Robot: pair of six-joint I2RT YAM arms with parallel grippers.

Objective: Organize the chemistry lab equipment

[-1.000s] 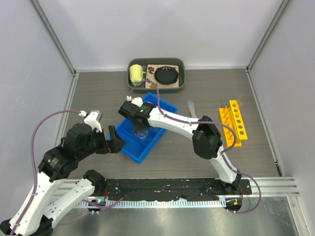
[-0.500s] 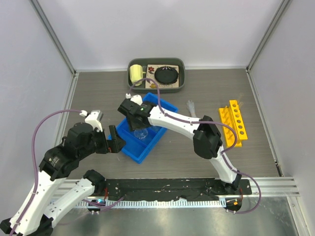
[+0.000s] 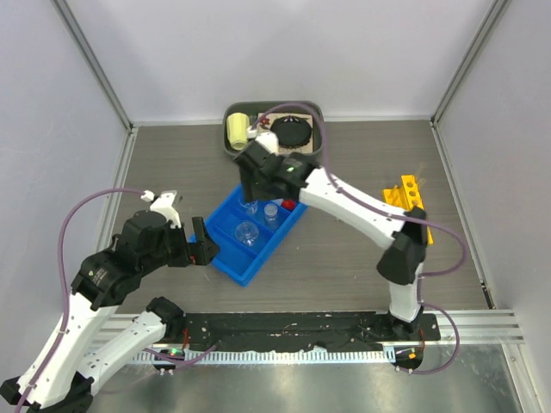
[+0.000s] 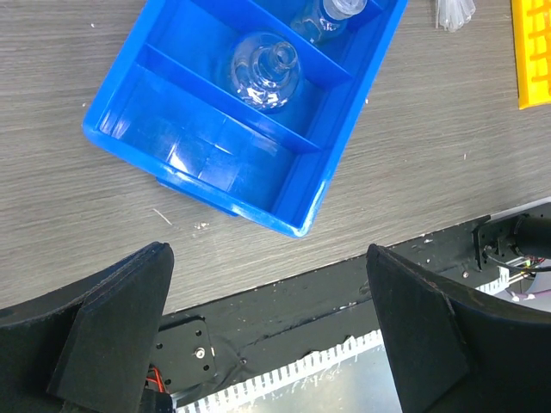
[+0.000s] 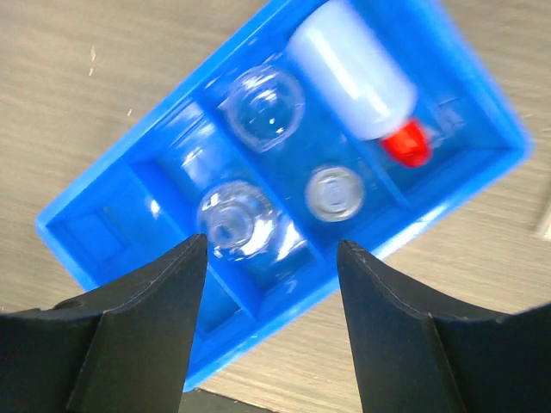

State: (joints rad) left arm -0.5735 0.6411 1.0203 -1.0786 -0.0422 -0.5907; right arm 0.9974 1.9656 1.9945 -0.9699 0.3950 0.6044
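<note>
- Since a second ago, the right gripper has risen off the round flask and swung to the far end of the blue tray, and its fingers have spread.
- In the right wrist view those fingers stand apart with nothing between them. The flask lies just beyond their tips, untouched, in the tray's middle compartment.
- The left gripper hovers just beside the tray's near left wall. Its fingers are wide apart and hold nothing, and the flask is well beyond them.
- Further along the tray lie a small vial, a round beaker and the white squeeze bottle, which lies on its side with a red cap.
- The yellow rack lies to the right of the tray, and the right arm's elbow covers part of it.
- A grey bin at the far edge holds a yellow mug and a black disc.
- The left wrist view shows clear tubes on the table between the tray and the rack. From above, the right arm hides them.
</note>
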